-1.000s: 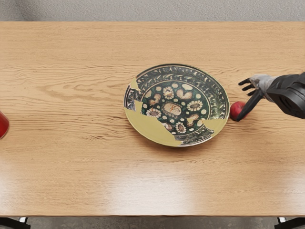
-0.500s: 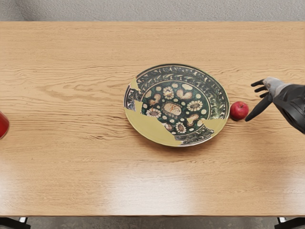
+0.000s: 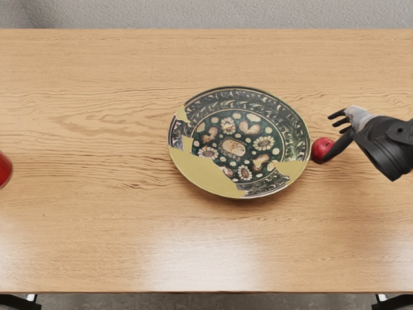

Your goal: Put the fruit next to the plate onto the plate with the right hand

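Observation:
A small red fruit (image 3: 321, 148) lies on the table right at the right rim of the patterned plate (image 3: 193, 110). My right hand (image 3: 340, 132) comes in from the right edge, just right of the fruit. Its fingers are spread, and a dark finger (image 3: 338, 147) reaches down to the fruit's right side and covers part of it. The hand holds nothing. No left arm shows.
The wooden table (image 3: 97, 77) fills the view. A red object (image 3: 4, 168) is cut off at the left edge.
The right hand pulled back to the right off the fruit, then moved left again and now touches its right side. The fruit sits about where it was.

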Available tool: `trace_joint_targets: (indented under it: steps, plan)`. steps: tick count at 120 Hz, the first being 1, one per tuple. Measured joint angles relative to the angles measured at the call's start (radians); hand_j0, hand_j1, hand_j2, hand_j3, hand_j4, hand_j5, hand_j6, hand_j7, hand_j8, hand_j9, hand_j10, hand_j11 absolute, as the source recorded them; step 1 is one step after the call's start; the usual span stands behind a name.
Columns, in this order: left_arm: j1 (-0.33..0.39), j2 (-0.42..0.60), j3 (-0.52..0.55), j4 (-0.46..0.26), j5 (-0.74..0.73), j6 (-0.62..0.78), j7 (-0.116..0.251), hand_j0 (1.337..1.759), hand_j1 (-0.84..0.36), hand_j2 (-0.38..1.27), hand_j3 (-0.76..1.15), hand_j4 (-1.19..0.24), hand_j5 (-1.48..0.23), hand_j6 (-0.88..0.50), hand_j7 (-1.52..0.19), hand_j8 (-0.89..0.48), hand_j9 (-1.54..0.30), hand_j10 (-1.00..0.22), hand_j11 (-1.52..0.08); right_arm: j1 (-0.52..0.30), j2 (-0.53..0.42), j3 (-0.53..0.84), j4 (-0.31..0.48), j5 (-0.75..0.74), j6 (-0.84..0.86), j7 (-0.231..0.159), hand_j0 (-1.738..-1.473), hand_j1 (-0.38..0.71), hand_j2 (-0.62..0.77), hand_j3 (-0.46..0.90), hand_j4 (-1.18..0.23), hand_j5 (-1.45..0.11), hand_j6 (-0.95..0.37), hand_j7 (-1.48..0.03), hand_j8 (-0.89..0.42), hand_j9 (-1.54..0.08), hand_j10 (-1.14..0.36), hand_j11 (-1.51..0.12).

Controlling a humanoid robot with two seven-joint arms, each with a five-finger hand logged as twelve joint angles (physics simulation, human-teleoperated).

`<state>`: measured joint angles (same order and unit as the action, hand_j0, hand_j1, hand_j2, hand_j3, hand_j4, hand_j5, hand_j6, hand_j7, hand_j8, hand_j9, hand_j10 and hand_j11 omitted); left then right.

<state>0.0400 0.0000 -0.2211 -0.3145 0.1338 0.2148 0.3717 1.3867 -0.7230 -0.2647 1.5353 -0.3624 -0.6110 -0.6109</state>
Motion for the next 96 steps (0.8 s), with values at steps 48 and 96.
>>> trace_joint_targets:
  steps: [48,96]
  plan:
    - [0.001,0.0,0.0,0.0,0.0,0.0,0.0,1.658,0.34,0.0,0.0,-0.01,-0.01,-0.01,-0.01,-0.01,-0.01,-0.01,-0.01,-0.037,0.069,0.003,-0.091,-0.001,0.0,0.0,-1.658,-0.06,-0.05,0.0,-0.24,-0.31,-0.24,-0.31,-0.24,-0.31,-0.24,-0.31]
    - [0.001,0.0,0.0,0.0,0.0,0.0,0.0,1.658,0.34,0.0,0.0,-0.01,-0.01,-0.01,-0.01,-0.01,-0.01,-0.01,-0.01,-0.071,0.115,0.002,-0.151,-0.001,0.0,0.0,-1.658,-0.07,-0.04,0.0,-0.23,-0.3,-0.23,-0.3,-0.23,-0.3,-0.23,-0.3]
